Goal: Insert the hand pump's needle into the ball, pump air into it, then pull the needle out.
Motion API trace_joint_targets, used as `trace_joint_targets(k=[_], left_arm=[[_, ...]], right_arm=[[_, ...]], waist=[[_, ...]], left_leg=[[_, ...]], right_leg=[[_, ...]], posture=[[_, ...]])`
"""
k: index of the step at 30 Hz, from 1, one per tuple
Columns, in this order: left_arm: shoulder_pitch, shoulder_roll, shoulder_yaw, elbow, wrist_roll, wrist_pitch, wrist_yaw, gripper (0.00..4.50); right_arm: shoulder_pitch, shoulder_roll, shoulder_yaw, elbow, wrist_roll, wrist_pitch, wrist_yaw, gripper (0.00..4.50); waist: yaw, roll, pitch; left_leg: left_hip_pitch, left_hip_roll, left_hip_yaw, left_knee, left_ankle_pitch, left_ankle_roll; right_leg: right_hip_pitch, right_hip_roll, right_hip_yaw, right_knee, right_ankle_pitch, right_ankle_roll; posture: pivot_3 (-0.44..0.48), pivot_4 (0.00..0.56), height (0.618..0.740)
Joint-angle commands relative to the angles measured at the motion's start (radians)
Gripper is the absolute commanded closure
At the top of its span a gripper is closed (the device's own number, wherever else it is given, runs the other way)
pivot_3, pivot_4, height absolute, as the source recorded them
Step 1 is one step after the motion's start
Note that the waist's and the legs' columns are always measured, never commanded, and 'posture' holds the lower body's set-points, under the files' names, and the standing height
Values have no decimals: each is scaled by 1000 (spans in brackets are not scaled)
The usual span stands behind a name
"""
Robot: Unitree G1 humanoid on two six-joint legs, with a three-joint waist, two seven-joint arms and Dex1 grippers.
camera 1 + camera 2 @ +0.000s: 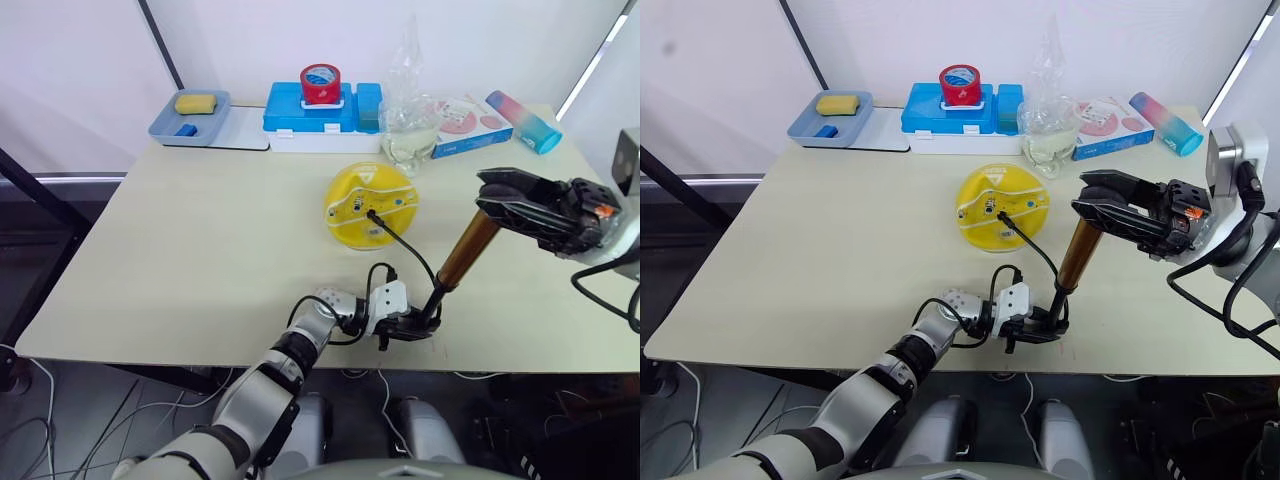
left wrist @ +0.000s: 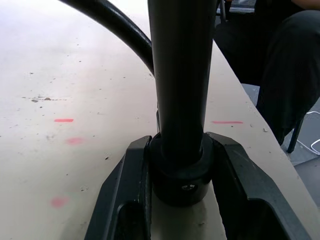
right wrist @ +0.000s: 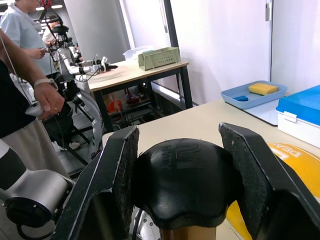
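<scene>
Pumping stage, with needle insertion apparently complete. The ball [image 1: 371, 204], yellow and visibly flattened, lies on the table [image 1: 200, 260] just in front of the blue box [image 1: 320, 115] and the clear plastic bag [image 1: 410, 130]. The needle [image 1: 370, 212] sits at the ball's upper face, its metal tip too small to make out, so insertion is judged from the black fitting resting against the surface. From there the hose [image 1: 405, 245] curves away from the ball toward the near table edge and joins the base of the hand pump [image 1: 463, 252], which stands tilted just beside the ball on the robot's right. The left gripper [image 1: 412, 325] is clenched around the pump's black lower end cap, pinning it to the table; the left wrist view shows both fingers [image 2: 127, 200] pressed against the cap. The right gripper [image 1: 520, 205] clasps the black handle at the pump's upper end, one finger pad on each side, as the right wrist view shows. A person [image 3: 30, 95] stands beyond the table's left side.

Judged progress: the ball looks slack, so inflation is unfinished; pumping strokes and needle withdrawal remain.
</scene>
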State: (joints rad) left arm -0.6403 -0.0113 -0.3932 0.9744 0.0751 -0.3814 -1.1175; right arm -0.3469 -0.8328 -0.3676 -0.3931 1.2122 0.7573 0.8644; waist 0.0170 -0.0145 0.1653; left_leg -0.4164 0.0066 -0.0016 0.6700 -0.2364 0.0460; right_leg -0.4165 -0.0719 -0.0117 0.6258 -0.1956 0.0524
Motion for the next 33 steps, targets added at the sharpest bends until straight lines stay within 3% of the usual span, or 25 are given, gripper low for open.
trace_joint_targets(k=[1,9,12,21,27,33], left_arm=[[31,-24,-56,20,47,-20,-42,3331],[28,-29,-57,54,69,-42,-25,3331],[25,-29,-56,71,77,-51,-21,3332],[12,-34,-44,100,86,-60,-15,3332],[5,-37,-40,114,87,-77,-5,3332],[-4,-42,-32,132,81,-65,-2,3332]], right_arm=[[-12,-19,-80,-17,-2,-38,2,2448],[155,-2,-24,-69,-130,-94,59,2448],[244,10,36,-57,-257,-168,102,2448],[349,140,205,120,-521,-447,164,2448],[358,174,238,193,-547,-482,166,2448],[340,160,159,144,-467,-476,178,2448]], waist=[[0,0,0],[4,0,-1],[5,-1,-2],[9,-7,-7],[9,-9,-10],[10,-9,-12]], left_leg=[[0,0,0,0,0,0],[1,0,-1,0,-1,2],[1,0,-1,0,-1,2],[2,0,-3,1,-1,2],[3,0,-3,1,-1,2],[3,0,-3,2,-1,2]], right_leg=[[0,0,0,0,0,0],[2,0,-1,-1,0,0],[2,0,-1,-1,0,0],[4,0,-2,-1,-2,4],[4,0,-3,-1,-2,3],[5,0,-3,-1,-2,4]], posture=[[0,150,739],[0,150,739],[0,150,739],[0,150,739],[0,150,739],[0,150,739]])
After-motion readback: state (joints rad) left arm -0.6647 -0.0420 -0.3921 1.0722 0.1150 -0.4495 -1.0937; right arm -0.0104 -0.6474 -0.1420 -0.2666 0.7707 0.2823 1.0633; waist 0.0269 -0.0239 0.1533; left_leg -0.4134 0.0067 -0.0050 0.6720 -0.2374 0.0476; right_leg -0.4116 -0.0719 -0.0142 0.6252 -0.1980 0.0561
